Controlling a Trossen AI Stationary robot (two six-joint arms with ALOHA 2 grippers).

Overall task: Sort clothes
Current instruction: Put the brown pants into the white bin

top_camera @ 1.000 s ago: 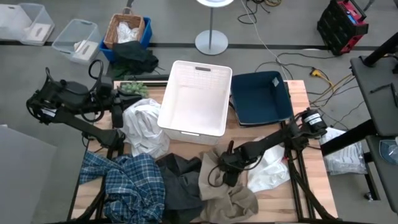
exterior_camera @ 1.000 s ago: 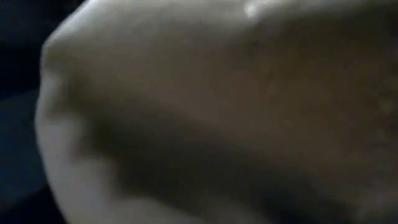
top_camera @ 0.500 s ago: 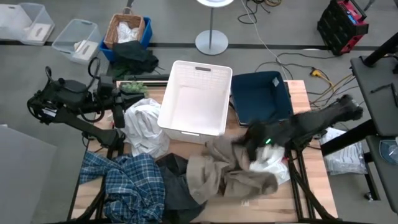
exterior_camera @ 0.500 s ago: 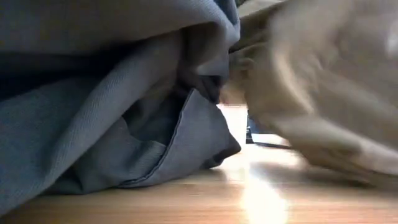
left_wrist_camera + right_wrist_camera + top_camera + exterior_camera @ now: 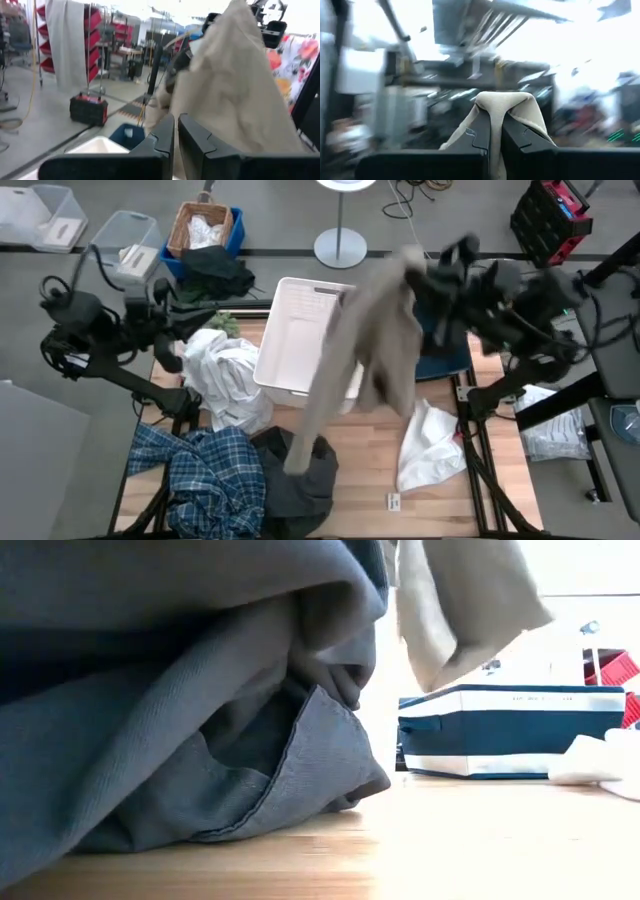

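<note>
My right gripper [image 5: 415, 265] is raised high over the table's far side and is shut on the tan khaki garment [image 5: 375, 340]. This garment hangs in a long drape across the white bin [image 5: 300, 330], and its lower end [image 5: 300, 450] is over the dark grey garment [image 5: 300, 485]. It also shows in the low view [image 5: 460, 610]. My left gripper [image 5: 170, 350] is shut and empty beside the white garment [image 5: 225, 375] at the far left. The blue-and-white plaid shirt [image 5: 200, 475] lies at the near left. Another white garment [image 5: 430, 445] lies at the right. My right gripper pinches a bunched fold of the tan garment [image 5: 506, 102] between its two fingers, and the cloth wraps over the fingertips. The garment hangs slack below the gripper. I cannot tell whether its lower end [image 5: 300, 450] touches the dark grey garment.
A navy bin [image 5: 440, 330] stands at the far right beside the white bin and also shows in the low view [image 5: 510, 730]. A small green plant [image 5: 222, 320] sits at the far left. Bare wood [image 5: 360, 470] shows at the near middle.
My right gripper has risen steeply and gone toward the table's far edge. It has lifted the tan garment off the near middle of the table, where it lay bunched. The garment now hangs spread in a long drape. My left arm has risen a little.
</note>
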